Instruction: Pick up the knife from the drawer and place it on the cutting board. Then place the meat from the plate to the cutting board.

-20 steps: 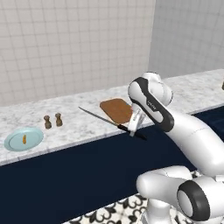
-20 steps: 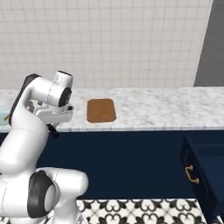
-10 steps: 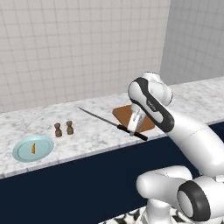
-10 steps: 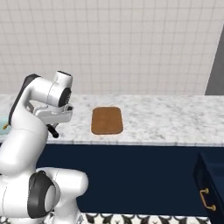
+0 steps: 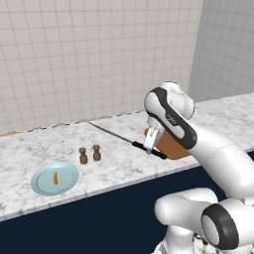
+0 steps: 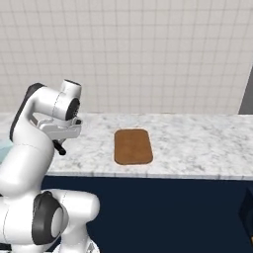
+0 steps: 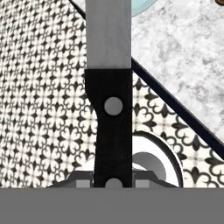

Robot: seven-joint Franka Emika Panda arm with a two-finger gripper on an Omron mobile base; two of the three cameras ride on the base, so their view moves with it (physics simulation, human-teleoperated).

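My gripper [image 5: 149, 146] is shut on the black handle of the knife [image 5: 113, 133], held level above the counter with its silver blade pointing left and back. In the hand view the knife [image 7: 109, 87] runs straight up the middle, over the floor and the counter edge. The brown cutting board [image 6: 132, 146] lies flat to the right of my gripper [image 6: 60, 144]; in the left base view my arm hides part of the cutting board [image 5: 172, 147]. The pale blue plate [image 5: 54, 179] sits at the counter's left with the small orange-brown meat [image 5: 55, 178] on it. A corner of the drawer [image 6: 247, 215] shows low on the right.
Two small brown shakers [image 5: 90, 154] stand on the marble counter [image 6: 197, 143] between the plate and the knife. A tiled wall runs behind the counter. Navy cabinet fronts [image 6: 163, 207] lie below its edge, over a patterned floor [image 7: 39, 109].
The whole picture has slid right in both base views, so the base has driven left along the counter. The knife stays gripped in the same pose.
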